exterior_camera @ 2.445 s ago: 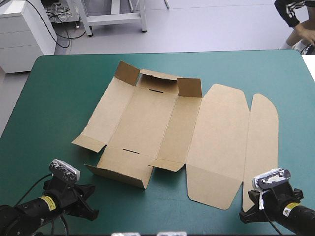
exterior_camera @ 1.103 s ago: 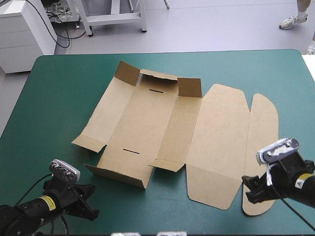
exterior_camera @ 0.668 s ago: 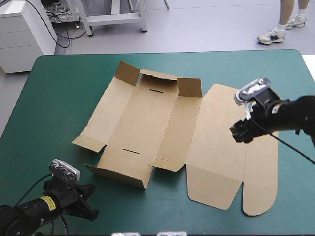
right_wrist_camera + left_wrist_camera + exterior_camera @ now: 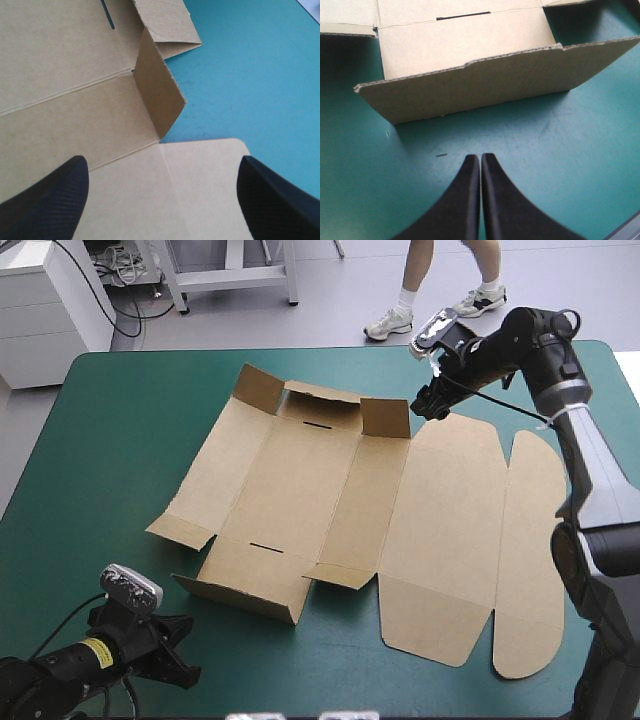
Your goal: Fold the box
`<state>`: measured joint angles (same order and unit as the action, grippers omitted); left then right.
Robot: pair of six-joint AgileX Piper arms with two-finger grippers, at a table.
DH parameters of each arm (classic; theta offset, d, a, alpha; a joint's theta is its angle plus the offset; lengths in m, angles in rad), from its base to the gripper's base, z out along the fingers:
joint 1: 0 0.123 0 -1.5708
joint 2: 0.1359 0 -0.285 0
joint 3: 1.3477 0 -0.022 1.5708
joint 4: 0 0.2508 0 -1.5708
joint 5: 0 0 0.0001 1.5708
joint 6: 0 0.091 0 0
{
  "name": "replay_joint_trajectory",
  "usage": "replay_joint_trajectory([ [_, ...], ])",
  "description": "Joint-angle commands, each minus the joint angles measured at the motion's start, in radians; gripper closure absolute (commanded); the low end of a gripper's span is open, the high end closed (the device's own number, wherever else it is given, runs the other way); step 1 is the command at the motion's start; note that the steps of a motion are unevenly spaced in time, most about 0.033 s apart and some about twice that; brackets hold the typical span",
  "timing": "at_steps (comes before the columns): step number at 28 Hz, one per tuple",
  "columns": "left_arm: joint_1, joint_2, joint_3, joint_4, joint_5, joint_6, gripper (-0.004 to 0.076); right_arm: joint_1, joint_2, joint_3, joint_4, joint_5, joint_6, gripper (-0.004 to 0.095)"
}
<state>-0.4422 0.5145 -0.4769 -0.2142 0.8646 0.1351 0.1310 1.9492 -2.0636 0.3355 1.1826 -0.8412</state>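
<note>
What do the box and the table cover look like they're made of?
The box looks like brown corrugated cardboard, matte and unprinted: its cut edge in the left wrist view shows a rough, layered core. The teal-green cover seems a smooth mat, perhaps rubber or vinyl, with faint scuffs; its material is uncertain.

From the left wrist, catches only the near raised wall of the box (image 4: 470, 75) and the slotted strip behind it; crops the rest. From the right wrist, crops everything beyond parts of the box's side and slotted floor, two flaps and a rounded lid corner. In the high view, cannot make out finger spacing on the right gripper (image 4: 428, 405), small and dark over the box's far edge.
</note>
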Motion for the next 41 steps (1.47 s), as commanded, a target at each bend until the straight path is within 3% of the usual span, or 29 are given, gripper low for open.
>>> replay_joint_trajectory([
  [1, -0.003, 0.004, -0.032, -0.018, -0.054, 0.000, 0.0731, 0.032, 0.059, -0.140, 0.021, -0.036, -0.067, 0.0161],
  [6, -0.003, 0.004, -0.032, -0.018, -0.054, 0.000, 0.0731, 0.128, 0.184, -0.210, -0.026, -0.100, -0.096, 0.0161],
  [13, -0.003, 0.004, -0.032, -0.016, -0.054, 0.000, 0.0731, 0.217, 0.266, -0.210, -0.233, -0.184, -0.101, 0.0161],
  [26, -0.003, 0.004, -0.032, -0.016, -0.049, 0.000, 0.0731, 0.215, 0.284, -0.210, -0.250, -0.188, -0.078, 0.0188],
  [30, -0.003, 0.004, -0.032, -0.016, -0.049, 0.000, 0.0731, 0.215, 0.284, -0.210, -0.250, -0.166, -0.078, 0.0359],
  [37, -0.003, 0.004, -0.032, -0.016, -0.051, 0.000, 0.0731, 0.215, 0.284, -0.210, -0.254, -0.148, -0.078, 0.0790],
  [40, -0.003, 0.004, -0.032, -0.016, -0.051, 0.000, 0.0731, 0.215, 0.284, -0.210, -0.254, -0.141, -0.078, 0.0933],
  [41, -0.003, 0.004, -0.032, -0.016, -0.051, 0.000, 0.0731, 0.215, 0.284, -0.210, -0.254, -0.141, -0.078, 0.0926],
])
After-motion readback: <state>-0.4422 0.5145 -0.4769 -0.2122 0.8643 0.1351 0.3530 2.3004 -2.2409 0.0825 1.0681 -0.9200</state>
